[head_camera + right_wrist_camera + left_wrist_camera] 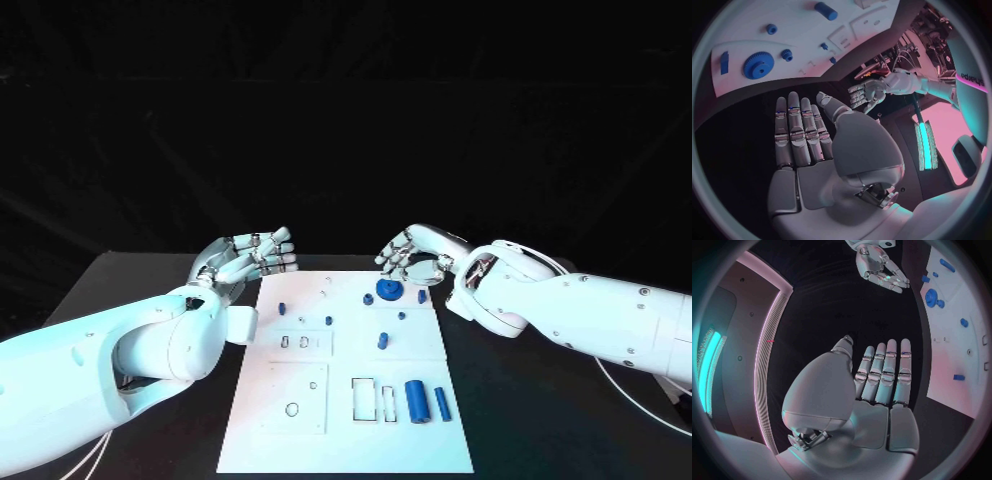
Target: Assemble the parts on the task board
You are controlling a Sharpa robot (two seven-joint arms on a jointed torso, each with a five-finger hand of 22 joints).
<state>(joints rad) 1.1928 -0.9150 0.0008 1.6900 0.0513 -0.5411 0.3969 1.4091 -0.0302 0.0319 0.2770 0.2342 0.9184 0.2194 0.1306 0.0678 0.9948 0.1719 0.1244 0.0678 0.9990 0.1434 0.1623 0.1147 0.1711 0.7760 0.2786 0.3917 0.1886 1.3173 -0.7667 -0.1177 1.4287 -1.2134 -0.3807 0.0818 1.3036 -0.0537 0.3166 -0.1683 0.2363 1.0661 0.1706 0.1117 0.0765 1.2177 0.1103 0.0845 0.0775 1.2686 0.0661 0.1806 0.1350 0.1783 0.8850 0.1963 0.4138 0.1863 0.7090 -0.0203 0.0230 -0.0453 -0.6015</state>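
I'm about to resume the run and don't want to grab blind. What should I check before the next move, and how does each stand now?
1. Left hand empty: ok, fingers apart, nothing held, off the board's far left corner.
2. Right hand empty: ok, fingers spread, hovering over the board's far edge.
3. Board unobstructed: ok, neither hand rests on it.
4. Gear reachable: ok, it lies just below the right hand.
5. Cylinder free: ok, it lies at the near right, beside a thinner pin.
6. Small pegs seated properly: cannot tell, too small.
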